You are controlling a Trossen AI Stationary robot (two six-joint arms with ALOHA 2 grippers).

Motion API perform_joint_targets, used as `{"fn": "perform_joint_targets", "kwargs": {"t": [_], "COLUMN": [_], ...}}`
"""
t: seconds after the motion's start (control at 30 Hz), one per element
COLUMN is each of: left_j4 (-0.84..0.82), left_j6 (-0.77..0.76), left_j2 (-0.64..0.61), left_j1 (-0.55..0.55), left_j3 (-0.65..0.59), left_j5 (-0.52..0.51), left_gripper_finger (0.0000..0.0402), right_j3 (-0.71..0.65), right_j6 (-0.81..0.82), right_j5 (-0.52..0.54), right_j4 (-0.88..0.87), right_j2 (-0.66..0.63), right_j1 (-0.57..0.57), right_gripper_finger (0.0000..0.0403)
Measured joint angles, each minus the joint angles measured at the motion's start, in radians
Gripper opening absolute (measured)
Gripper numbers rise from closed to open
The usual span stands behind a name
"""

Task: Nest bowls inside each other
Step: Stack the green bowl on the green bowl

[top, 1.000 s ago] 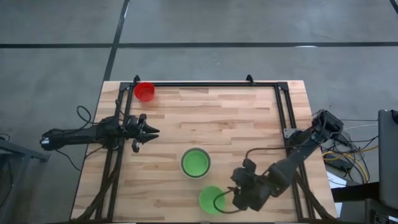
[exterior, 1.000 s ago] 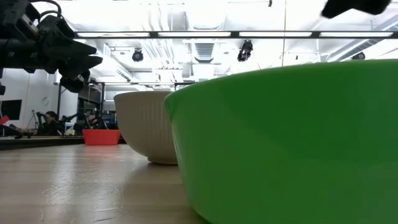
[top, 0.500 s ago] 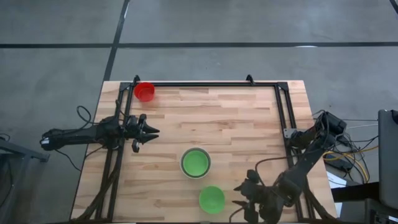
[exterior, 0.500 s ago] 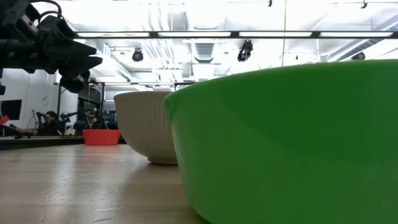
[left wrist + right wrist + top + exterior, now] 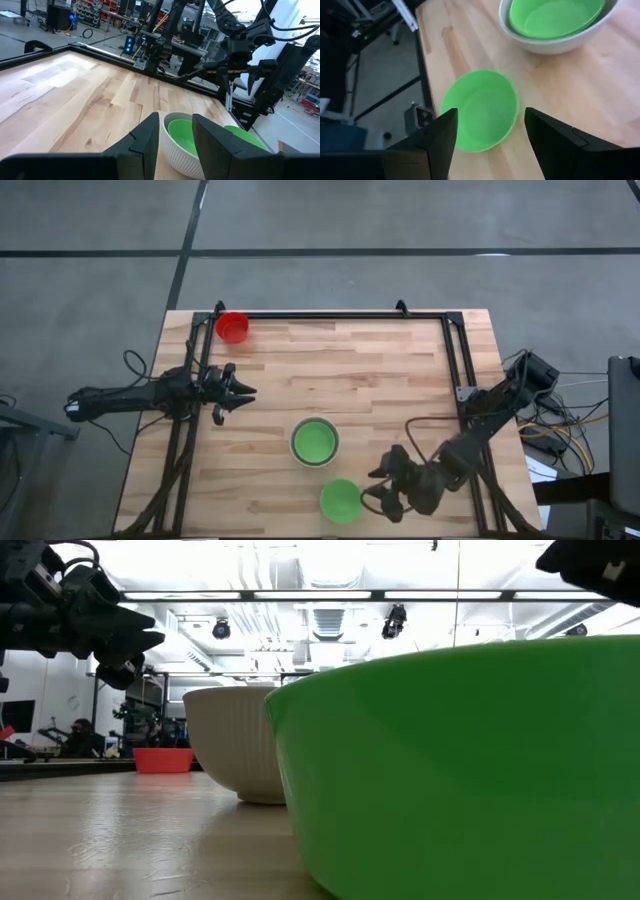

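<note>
A loose green bowl rests on its base near the table's front edge. Behind it a whitish bowl holds another green bowl nested inside. A red bowl stands alone at the far left corner. My right gripper hovers open just right of the loose green bowl, slanting down at it, and touches nothing. At the table's left side my left gripper waits level and open, holding nothing.
A black metal frame runs along the table's far, left and right sides. Bare wood lies between the red bowl and the nested pair. The table's front edge is close to the loose green bowl.
My right gripper drew back from the loose green bowl toward the table's near right corner, then came back beside it, lower and tipped further down. The bowls have not moved.
</note>
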Motion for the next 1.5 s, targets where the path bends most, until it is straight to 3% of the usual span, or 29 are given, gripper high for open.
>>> {"fn": "perform_joint_targets", "kwargs": {"t": [0.43,0.93,1.5], "left_j4": [-0.004,-0.006,-0.005], "left_j6": [0.000,0.000,0.000], "left_j2": [0.000,0.000,0.000], "left_j1": [0.000,0.000,0.000], "left_j3": [0.000,0.000,0.000], "left_j5": [0.000,0.000,-0.001], "left_gripper_finger": [0.0122,0.0122,0.0122], "right_j3": [0.047,0.023,-0.092], "right_j6": [0.031,0.053,0.049], "right_j5": [-0.226,-0.265,-0.299], "right_j4": [-0.021,-0.020,0.215], "right_j2": [0.081,0.088,0.131], "right_j1": [-0.097,-0.102,-0.101], "right_gripper_finger": [0.0226,0.0226,0.0226]}}
